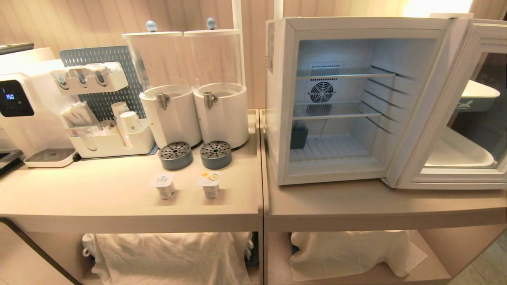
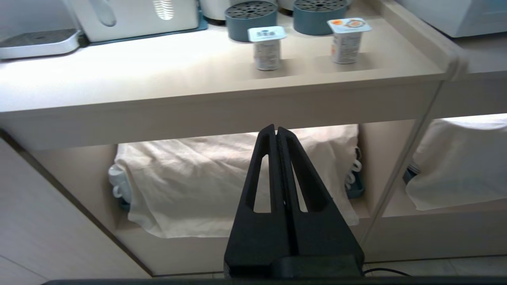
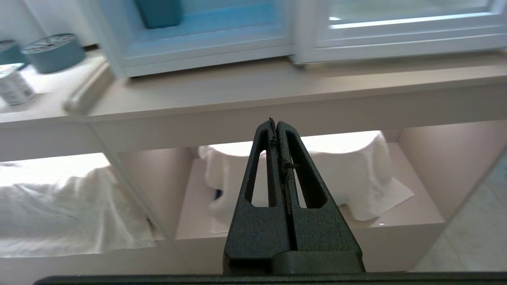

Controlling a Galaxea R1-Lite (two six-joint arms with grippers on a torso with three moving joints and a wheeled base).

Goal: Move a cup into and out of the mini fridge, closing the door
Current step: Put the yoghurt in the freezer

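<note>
Two small foil-lidded cups stand on the left counter, one with a blue-green lid (image 1: 165,186) (image 2: 267,47) and one with an orange lid (image 1: 210,185) (image 2: 347,39). The white mini fridge (image 1: 274,91) (image 3: 206,55) stands on the right counter, its glass shelves bare. Its door (image 1: 459,177) (image 3: 396,35) is swung wide open to the right. My left gripper (image 2: 276,128) is shut and empty, low before the left counter's edge. My right gripper (image 3: 276,123) is shut and empty, low in front of the fridge's counter. Neither arm shows in the head view.
Two clear dispensers (image 1: 170,99) (image 1: 220,95) with grey drip trays (image 1: 175,155) (image 1: 216,154) stand behind the cups. A pegboard organizer (image 1: 103,118) and a white machine (image 1: 20,107) are at the far left. A dark blue box (image 1: 299,136) sits inside the fridge. Cloth-covered items (image 1: 170,257) (image 1: 348,249) fill the lower shelves.
</note>
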